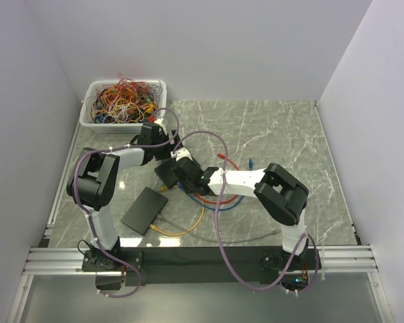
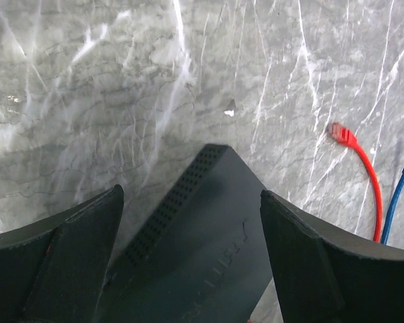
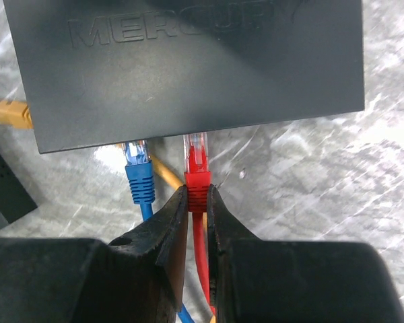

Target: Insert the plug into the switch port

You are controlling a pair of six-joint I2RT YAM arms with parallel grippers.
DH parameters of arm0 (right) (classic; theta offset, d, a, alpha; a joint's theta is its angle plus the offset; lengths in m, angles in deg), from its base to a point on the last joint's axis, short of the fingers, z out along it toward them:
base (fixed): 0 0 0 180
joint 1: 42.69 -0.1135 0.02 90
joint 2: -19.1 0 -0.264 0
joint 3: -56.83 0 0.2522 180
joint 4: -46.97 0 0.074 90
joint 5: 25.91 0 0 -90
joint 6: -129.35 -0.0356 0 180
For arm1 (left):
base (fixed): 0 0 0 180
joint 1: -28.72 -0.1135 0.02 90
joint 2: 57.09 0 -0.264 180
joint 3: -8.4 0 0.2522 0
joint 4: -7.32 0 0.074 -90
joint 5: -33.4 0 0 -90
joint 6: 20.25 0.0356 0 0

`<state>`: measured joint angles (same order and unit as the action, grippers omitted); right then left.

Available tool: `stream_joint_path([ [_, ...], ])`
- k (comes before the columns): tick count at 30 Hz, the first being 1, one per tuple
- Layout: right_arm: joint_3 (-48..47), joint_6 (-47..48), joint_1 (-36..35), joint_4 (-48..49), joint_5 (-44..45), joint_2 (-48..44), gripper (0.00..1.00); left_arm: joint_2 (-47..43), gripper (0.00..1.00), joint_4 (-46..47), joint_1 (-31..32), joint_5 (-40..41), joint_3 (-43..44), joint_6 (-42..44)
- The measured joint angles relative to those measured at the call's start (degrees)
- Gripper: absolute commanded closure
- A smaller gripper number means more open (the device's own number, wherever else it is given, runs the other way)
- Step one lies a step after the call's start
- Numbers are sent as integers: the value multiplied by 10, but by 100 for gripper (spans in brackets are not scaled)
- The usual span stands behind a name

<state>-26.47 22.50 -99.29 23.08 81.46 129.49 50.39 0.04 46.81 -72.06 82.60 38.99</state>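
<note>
At matte black switch (image 3: 188, 60) edge, right hand (image 3: 197, 195) pinches ribbed red plug (image 3: 196, 171); left hand (image 2: 190, 195) spread wide.

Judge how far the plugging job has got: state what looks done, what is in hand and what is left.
Done: the blue plug looks seated in the edge of the switch. In hand: the right pincer grips the red plug, its tip at the next port; depth unclear. The left pincer stands open astride the switch. Left: push the red plug home, then release.
</note>
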Motion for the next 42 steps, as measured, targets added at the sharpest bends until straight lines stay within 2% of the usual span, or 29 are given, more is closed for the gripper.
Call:
stream_joint_path([
  [11, -37, 2, 7, -23, 6, 16, 100, 0, 12, 11, 14, 2, -4, 12],
  [23, -74, 9, 7, -64, 7, 37, 100, -4, 12, 76, 15, 6, -41, 11],
  [34, -104, 30, 7, -83, 29, 62, 100, -33, 14, 116, 16, 59, -92, -4],
  [37, -102, 45, 13, -75, 27, 62, 100, -38, 21, 117, 16, 73, -99, -12],
  [38, -99, 50, 16, -70, 26, 62, 100, -38, 27, 117, 16, 78, -100, -15],
  [42, -83, 78, 24, -48, 20, 59, 100, -38, 41, 111, 16, 94, -101, -18],
])
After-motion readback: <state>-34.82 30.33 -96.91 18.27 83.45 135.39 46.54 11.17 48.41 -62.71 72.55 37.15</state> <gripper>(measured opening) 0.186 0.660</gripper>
